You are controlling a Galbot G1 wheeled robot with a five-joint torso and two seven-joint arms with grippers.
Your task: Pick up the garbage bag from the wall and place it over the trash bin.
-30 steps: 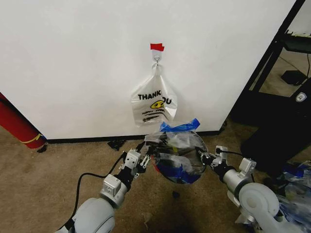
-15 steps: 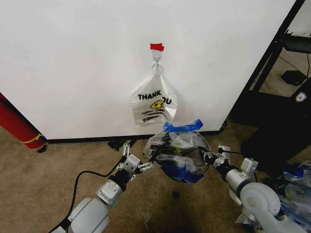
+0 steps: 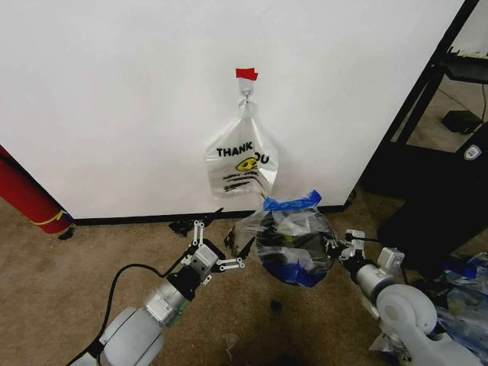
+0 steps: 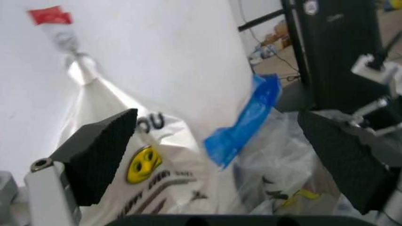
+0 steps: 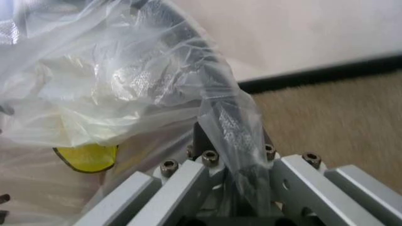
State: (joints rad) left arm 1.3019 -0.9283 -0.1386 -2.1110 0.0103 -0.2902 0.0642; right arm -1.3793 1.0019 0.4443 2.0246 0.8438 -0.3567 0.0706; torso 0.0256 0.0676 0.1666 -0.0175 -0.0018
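Garbage bag (image 3: 293,232) sitting draped over the trash bin (image 3: 293,263) on the carpet, just below the wall.

Crinkled plastic is covering the bin's round mouth and spilling down its sides, so the bag is opening downward with its long axis roughly upright, and one blue strip (image 3: 292,203) is sticking up at the wall side. The right gripper (image 3: 335,249) is pressing in at the bin's right side, its fingers clamped on a fold of the bag against the dark rim (image 5: 207,101), as the right wrist view shows. The left gripper (image 3: 217,255) is hanging just left of the bag, apart from it, its fingers spread wide and holding nothing. A second white smiley bag (image 3: 240,164) is hanging from a hook (image 3: 245,91) under red tape on the wall above.
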